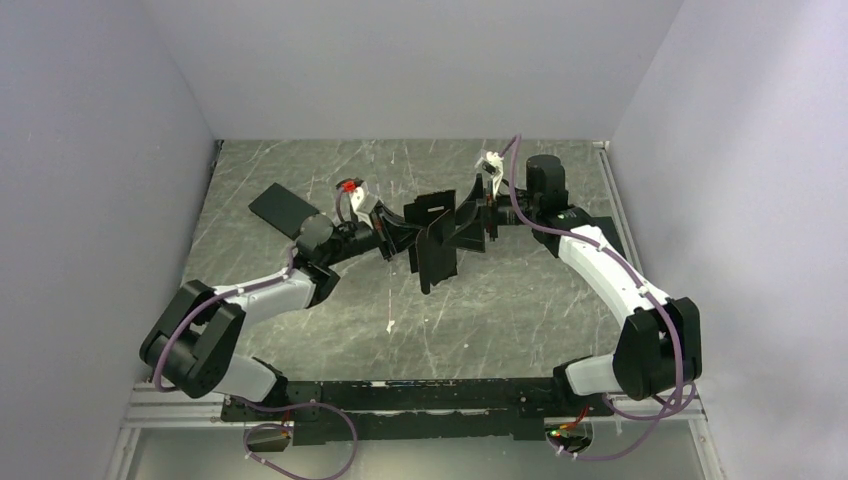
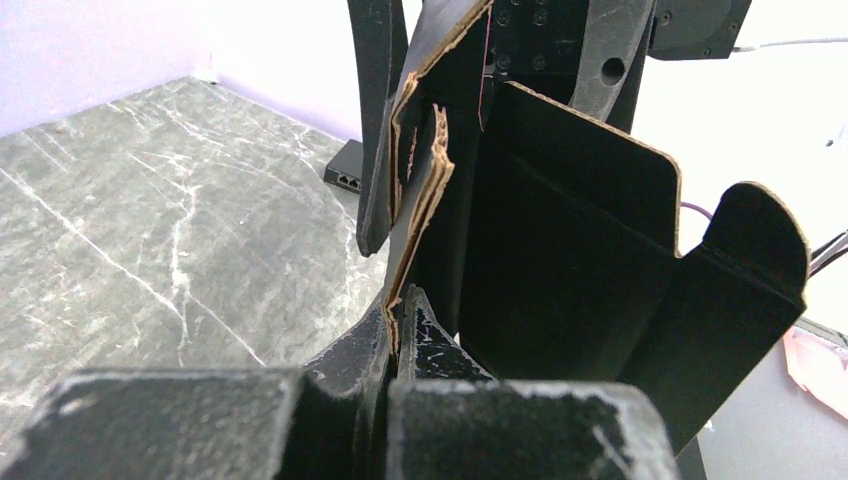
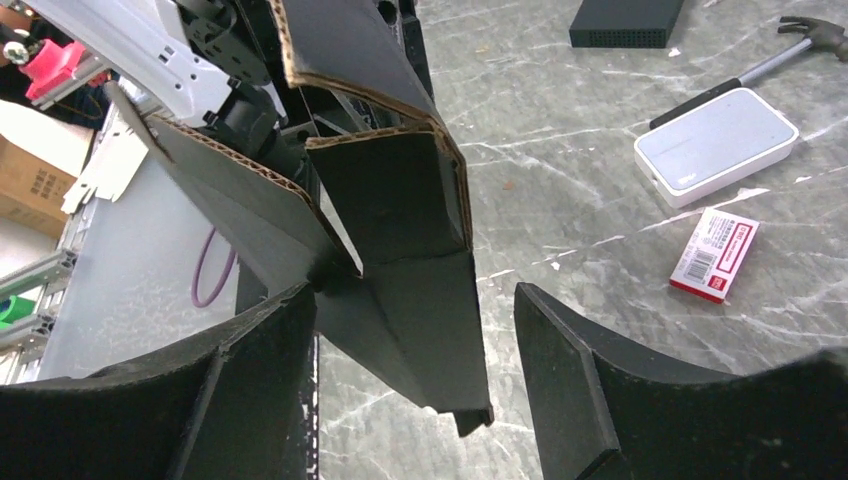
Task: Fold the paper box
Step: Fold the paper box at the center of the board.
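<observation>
Two arms (image 1: 262, 292) inward, paper box (image 1: 437, 238) (left claw (image 1: 384, 231) pinching)

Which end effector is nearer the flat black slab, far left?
Left. Left end effector, shut on the paper box, sits near the slab; right end effector is farther, across the box.

The left arm (image 1: 262, 296) and right arm (image 1: 598, 262) wear white shells between bulky black joints; lilac cables (image 1: 168, 345) loop along each; the left claw (image 2: 392, 345) has black fingers (image 2: 180, 425) scuffed with pale specks; the right claw (image 3: 415, 375) has broad, curved, matte ones.
</observation>
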Available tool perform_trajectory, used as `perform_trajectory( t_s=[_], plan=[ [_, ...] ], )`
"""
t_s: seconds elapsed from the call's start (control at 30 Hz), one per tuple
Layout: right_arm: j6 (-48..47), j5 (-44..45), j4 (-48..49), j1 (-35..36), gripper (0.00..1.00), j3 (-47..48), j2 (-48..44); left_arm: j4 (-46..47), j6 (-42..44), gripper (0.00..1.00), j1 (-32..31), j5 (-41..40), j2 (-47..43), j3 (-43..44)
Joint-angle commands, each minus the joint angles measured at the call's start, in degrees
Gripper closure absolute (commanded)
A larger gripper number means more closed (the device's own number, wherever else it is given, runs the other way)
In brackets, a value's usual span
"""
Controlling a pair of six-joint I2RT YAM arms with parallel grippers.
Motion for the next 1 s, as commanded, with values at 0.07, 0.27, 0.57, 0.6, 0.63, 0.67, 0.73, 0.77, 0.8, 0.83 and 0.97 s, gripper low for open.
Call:
perform_trajectory(
  t_s=[0.07, 0.27, 0.57, 0.6, 0.63, 0.67, 0.73, 0.77, 0.8, 0.83, 0.97],
  plan=[
    [2.74, 1.21, 6.08, 0.63, 0.28, -0.95, -0.55, 8.76, -5.81, 1.00, -1.04, -0.08, 2.66, 0.62],
    [3.05, 0.39, 8.30, 0.26, 0.34, -1.75, -0.58, 13.43, -9.57, 1.00, -1.06, 0.21, 4.69, 0.45],
    [2.93, 0.11, 9.78, -0.42, 0.42, -2.98, -1.03, 19.18, -15.29, 1.00, -1.06, 0.81, 7.17, 0.93],
    [2.78, 0.28, 9.76, -0.50, 0.43, -3.03, -1.02, 20.01, -16.29, 1.00, -1.01, 0.82, 7.51, 0.97],
    [2.51, 0.39, 9.55, -0.64, 0.44, -3.08, -1.10, 20.81, -16.95, 1.00, -1.06, 0.82, 7.89, 0.97],
    [2.42, 0.55, 9.51, -0.67, 0.46, -3.12, -1.14, 21.34, -17.50, 1.00, -1.00, 0.81, 8.13, 1.02],
    [2.42, 0.77, 9.48, -1.13, 0.48, -3.29, -1.35, 21.67, -18.06, 1.00, -1.06, 0.79, 8.34, 0.97],
    [2.40, 0.79, 9.52, -1.46, 0.49, -3.36, -1.54, 21.59, -18.18, 1.00, -1.02, 0.73, 8.28, 0.97],
    [2.57, 0.81, 9.60, -1.94, 0.51, -3.46, -1.74, 21.30, -18.19, 1.00, -1.05, 0.72, 8.14, 0.97],
    [2.58, 0.80, 9.52, -2.38, 0.53, -3.55, -1.94, 20.83, -18.07, 1.00, -1.06, 0.68, 7.86, 0.97],
    [3.18, 0.21, 10.16, -4.54, 0.63, -4.25, -2.85, 17.29, -16.80, 1.00, -1.04, 0.26, 6.16, 0.88]
  ],
)
